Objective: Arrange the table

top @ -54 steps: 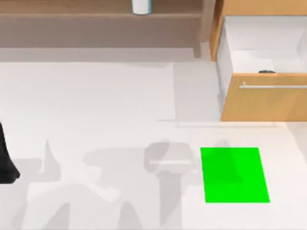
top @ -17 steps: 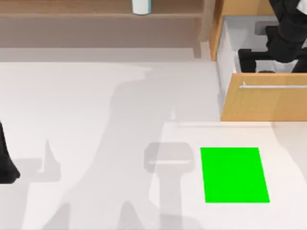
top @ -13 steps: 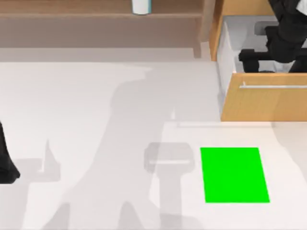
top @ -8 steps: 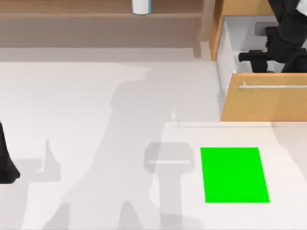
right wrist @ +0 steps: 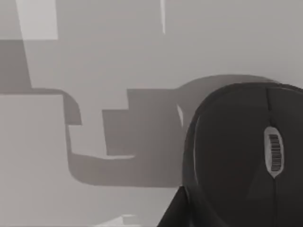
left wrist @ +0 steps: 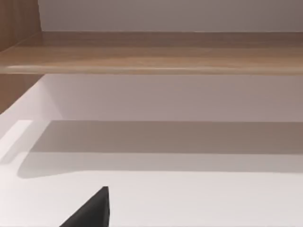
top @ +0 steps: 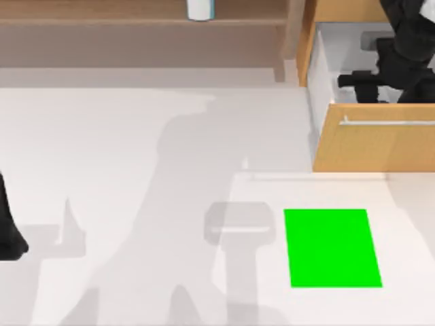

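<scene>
The light-wood drawer (top: 370, 139) of the cabinet at the far right stands pulled open, its white interior exposed behind a front panel carrying a slim metal bar handle (top: 387, 123). Inside it, the right wrist view shows a black computer mouse (right wrist: 241, 156), rounded and smooth, with a ridged scroll wheel (right wrist: 273, 151) set along its middle line, lying on the pale drawer floor. The right end effector (top: 380, 83) reaches down into this drawer from above; whether its fingers are spread or closed cannot be told. The tabletop (top: 136, 170) is a broad, flat, matte white surface running widest from left to right and filling most of the scene, crossed by soft grey shadows. On its near right part lies a bright green rectangular pad (top: 332, 248), flat and thin, its long side running near to far. Along the far edge stands a brown wooden shelf (top: 136, 17) holding a small white cylindrical container (top: 200, 9). The left arm (top: 8, 224) is parked at the left edge of the tabletop; a dark tip (left wrist: 90, 213) of its end effector shows, and its finger state cannot be told.
</scene>
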Robot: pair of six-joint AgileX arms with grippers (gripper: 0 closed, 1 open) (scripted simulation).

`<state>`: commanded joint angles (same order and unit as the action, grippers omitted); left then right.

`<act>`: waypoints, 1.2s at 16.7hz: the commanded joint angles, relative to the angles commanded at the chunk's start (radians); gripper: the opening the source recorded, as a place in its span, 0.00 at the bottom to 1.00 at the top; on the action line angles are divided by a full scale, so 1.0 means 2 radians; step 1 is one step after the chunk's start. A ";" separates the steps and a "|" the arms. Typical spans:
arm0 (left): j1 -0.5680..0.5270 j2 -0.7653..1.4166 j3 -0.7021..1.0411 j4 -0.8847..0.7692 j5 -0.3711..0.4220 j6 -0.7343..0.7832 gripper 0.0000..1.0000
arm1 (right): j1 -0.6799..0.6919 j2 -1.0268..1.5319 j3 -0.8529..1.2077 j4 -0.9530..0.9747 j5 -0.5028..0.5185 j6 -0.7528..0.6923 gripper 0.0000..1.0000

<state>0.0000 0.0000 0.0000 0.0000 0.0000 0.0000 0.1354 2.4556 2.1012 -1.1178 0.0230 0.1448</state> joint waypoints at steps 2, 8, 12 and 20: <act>0.000 0.000 0.000 0.000 0.000 0.000 1.00 | 0.000 0.000 0.000 0.000 0.000 0.000 0.00; 0.000 0.000 0.000 0.000 0.000 0.000 1.00 | 0.001 -0.012 0.003 -0.005 0.001 0.002 0.00; 0.000 0.000 0.000 0.000 0.000 0.000 1.00 | 0.005 -0.060 -0.018 -0.016 0.007 0.012 0.00; 0.000 0.000 0.000 0.000 0.000 0.000 1.00 | 0.047 -0.215 -0.090 0.017 0.018 0.066 0.00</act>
<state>0.0000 0.0000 0.0000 0.0000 0.0000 0.0000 0.2299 2.0259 1.9217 -1.0830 0.0583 0.2768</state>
